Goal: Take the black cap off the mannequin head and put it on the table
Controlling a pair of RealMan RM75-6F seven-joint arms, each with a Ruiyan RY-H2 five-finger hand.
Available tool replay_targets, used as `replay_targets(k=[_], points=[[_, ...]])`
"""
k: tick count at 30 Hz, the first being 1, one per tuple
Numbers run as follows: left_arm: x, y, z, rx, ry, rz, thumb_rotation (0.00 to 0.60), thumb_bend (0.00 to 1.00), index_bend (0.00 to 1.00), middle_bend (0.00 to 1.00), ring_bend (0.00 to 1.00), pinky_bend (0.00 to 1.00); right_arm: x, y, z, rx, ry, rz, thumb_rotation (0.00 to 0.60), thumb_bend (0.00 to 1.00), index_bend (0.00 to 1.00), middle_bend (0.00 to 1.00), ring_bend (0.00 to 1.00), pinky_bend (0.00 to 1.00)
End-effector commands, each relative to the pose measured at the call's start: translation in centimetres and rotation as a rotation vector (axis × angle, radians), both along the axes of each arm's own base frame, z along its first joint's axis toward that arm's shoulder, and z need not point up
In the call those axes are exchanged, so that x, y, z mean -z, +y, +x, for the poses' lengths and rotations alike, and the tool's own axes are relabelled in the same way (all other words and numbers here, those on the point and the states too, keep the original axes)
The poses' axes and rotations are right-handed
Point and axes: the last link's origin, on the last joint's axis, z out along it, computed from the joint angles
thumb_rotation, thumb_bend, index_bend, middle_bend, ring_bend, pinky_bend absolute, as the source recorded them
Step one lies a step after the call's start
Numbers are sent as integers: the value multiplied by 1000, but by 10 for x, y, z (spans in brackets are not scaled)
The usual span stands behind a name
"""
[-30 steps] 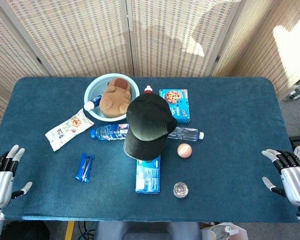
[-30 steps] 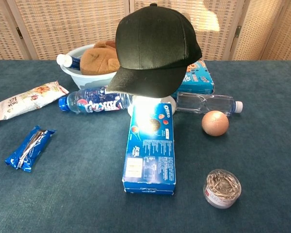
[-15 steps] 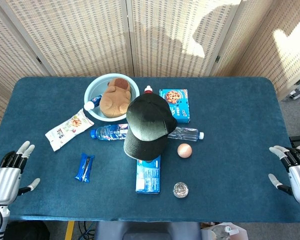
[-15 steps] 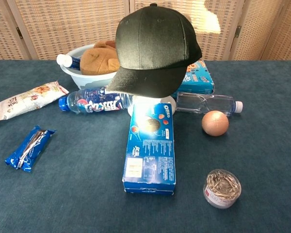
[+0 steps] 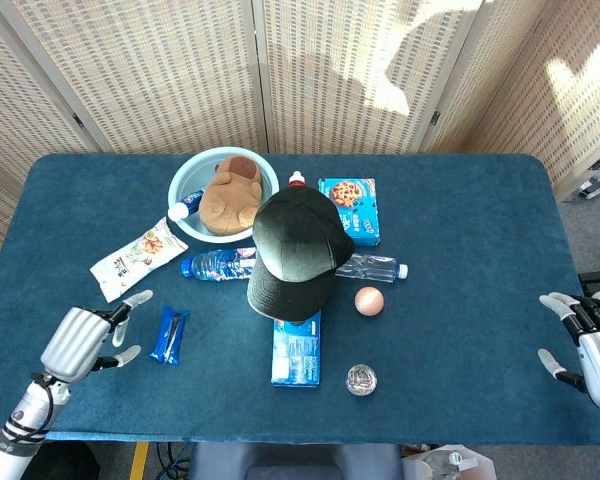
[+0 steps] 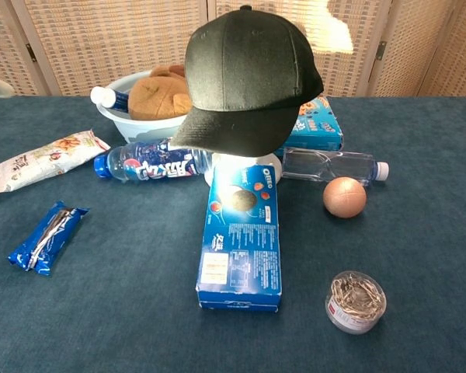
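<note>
Cap: the black fabric baseball cap (image 6: 248, 78) is seen seated on the white mannequin head (image 6: 245, 167), brim pointing toward the camera side, at the middle of the blue cloth-covered table (image 5: 460, 320).
Mannequin head: mostly hidden under the cap; only its white base is visible in the chest view.
Near front: a blue Oreo biscuit box (image 6: 242, 237) lies flat just in front of the base; a small round clear tub of metal clips (image 6: 356, 301) sits to its right.
Right of cap: a clear plastic water bottle (image 6: 330, 165) lies on its side, with a pinkish-brown ball (image 6: 345, 196) beside it.
Behind: a blue cookie box (image 5: 349, 209) and a pale blue bowl (image 5: 188, 185) holding a brown plush toy (image 5: 228, 193).
Left of cap: a blue-labelled Pepsi bottle (image 6: 151, 164), a white snack bag (image 5: 138, 258) and a small blue wrapped packet (image 5: 169, 333).
Left hand (image 5: 80, 340): seen over the table's left front, near the blue packet; fingers are spread and nothing is held.
Right hand (image 5: 590, 340): at the table's right edge, well apart from the cap, fingers spread, nothing held.
</note>
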Motion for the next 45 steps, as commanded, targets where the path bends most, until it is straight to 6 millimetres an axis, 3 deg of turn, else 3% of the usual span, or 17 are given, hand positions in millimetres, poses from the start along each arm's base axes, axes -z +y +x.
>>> replay_targets(k=[1, 9, 25, 45], points=[[21, 14, 14, 113, -25, -52, 600, 139, 267, 871, 906, 1000, 0, 1, 0, 3, 0, 1, 600, 247, 239, 240, 174, 197], [53, 40, 40, 265, -79, -66, 600, 138, 334, 998, 1000, 1000, 0, 3, -2, 12, 1, 1, 600, 247, 239, 240, 174, 197], [104, 71, 90, 442, -155, -47, 600, 138, 366, 1000, 1000, 1000, 1, 5, -5, 31, 1, 4, 600, 247, 239, 240, 174, 197], [141, 96, 129, 488, -180, -36, 600, 138, 386, 1000, 1000, 1000, -2, 8, -12, 52, 0, -7, 600, 247, 239, 240, 174, 197]])
